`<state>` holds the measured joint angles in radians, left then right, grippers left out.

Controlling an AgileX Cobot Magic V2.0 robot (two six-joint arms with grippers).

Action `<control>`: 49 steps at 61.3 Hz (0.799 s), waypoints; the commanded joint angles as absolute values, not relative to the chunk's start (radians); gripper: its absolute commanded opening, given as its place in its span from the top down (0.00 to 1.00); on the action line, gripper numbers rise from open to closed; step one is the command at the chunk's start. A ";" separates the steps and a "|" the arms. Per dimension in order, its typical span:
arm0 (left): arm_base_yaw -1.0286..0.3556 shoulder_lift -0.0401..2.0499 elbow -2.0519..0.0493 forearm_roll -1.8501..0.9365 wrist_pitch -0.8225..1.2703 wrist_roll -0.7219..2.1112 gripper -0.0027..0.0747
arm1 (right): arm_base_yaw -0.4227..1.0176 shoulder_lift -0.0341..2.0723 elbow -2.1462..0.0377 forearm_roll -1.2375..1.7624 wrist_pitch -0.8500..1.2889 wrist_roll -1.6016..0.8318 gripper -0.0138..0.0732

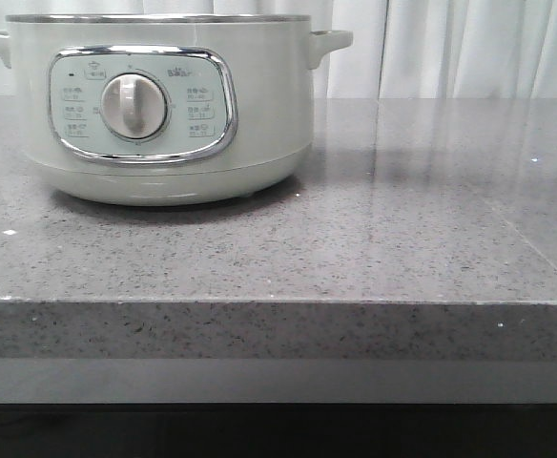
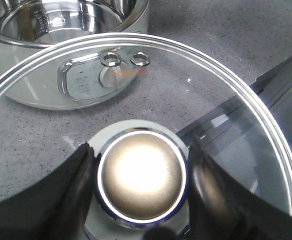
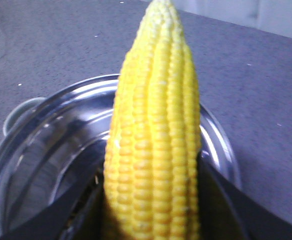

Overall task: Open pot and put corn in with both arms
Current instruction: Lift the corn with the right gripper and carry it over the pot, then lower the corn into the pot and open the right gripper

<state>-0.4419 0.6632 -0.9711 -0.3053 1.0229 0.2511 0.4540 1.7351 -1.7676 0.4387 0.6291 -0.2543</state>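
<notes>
The pale grey-green pot (image 1: 164, 105) stands at the back left of the counter, its dial panel facing the front view. No arm shows in that view. In the left wrist view my left gripper (image 2: 141, 152) is shut on the round metal knob (image 2: 142, 175) of the glass lid (image 2: 266, 130). The lid is held off the pot (image 2: 31, 75), whose steel inside lies open beyond it. In the right wrist view my right gripper (image 3: 152, 160) is shut on the yellow corn (image 3: 156, 125). The cob points away from the fingers over the open steel bowl of the pot (image 3: 36, 150).
The grey speckled countertop (image 1: 383, 219) stretches to the right of the pot, and its front edge (image 1: 278, 301) crosses the front view. White curtains (image 1: 469, 48) hang behind it. The counter's edge (image 2: 281, 75) shows past the lid's rim in the left wrist view.
</notes>
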 commanded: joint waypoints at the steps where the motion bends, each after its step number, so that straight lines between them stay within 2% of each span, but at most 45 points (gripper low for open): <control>1: -0.449 0.659 -1.008 -0.346 0.896 0.252 0.85 | 0.498 1.771 -1.877 0.452 0.588 -0.267 0.57; 17: -0.449 0.659 -1.008 -0.346 0.896 0.252 0.85 | 0.529 1.896 -1.959 0.452 0.721 -0.267 0.55; 34: -0.449 0.659 -1.008 -0.346 0.896 0.252 0.85 | 0.529 1.908 -1.958 0.449 0.774 -0.267 0.25; 41: -0.449 0.659 -1.008 -0.346 0.896 0.252 0.85 | 0.529 1.907 -1.958 0.449 0.774 -0.267 0.20; 49: -0.449 0.659 -1.008 -0.346 0.896 0.252 0.85 | 0.529 1.906 -1.958 0.449 0.785 -0.267 0.20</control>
